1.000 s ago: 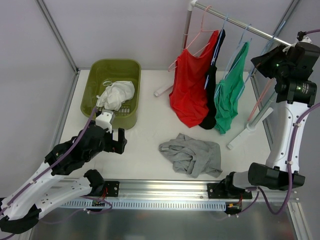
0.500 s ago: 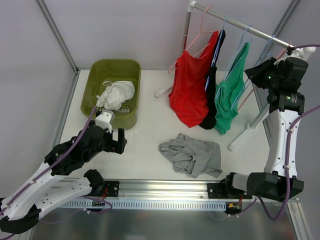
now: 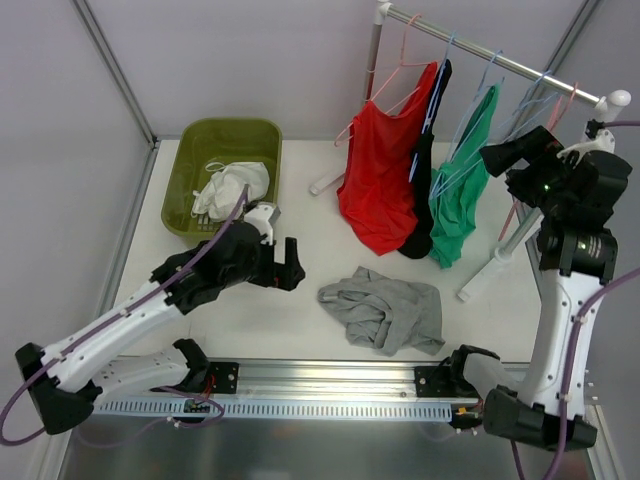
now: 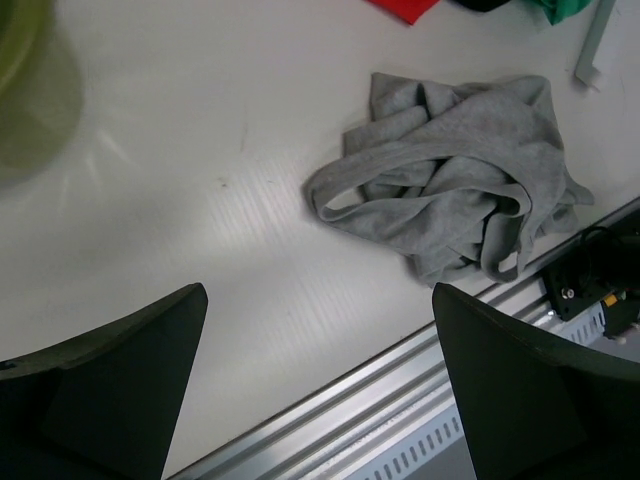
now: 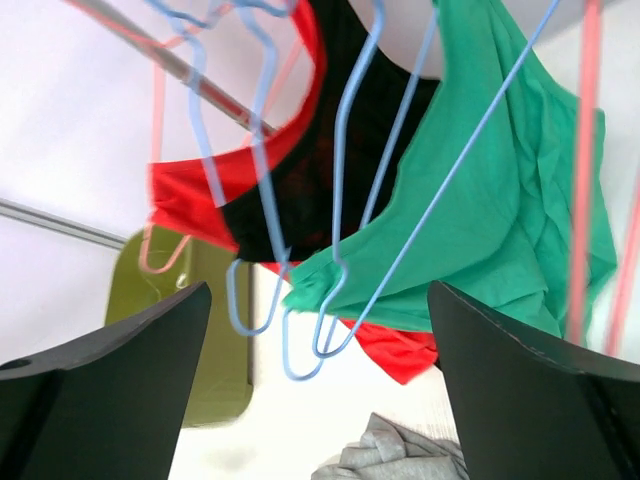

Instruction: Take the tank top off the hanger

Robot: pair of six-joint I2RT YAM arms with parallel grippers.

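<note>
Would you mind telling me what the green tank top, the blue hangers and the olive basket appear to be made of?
The green tank top looks like soft, matte knit fabric, perhaps cotton jersey: it hangs in loose folds. The blue hangers are thin, smoothly bent rods, either coated wire or plastic; the look leaves that open. The olive basket seems to be rigid moulded plastic, with one even colour and slotted openings.

White table [image 3: 300, 310], pale grey walls [image 3: 250, 60], apparently soft, even light.
</note>
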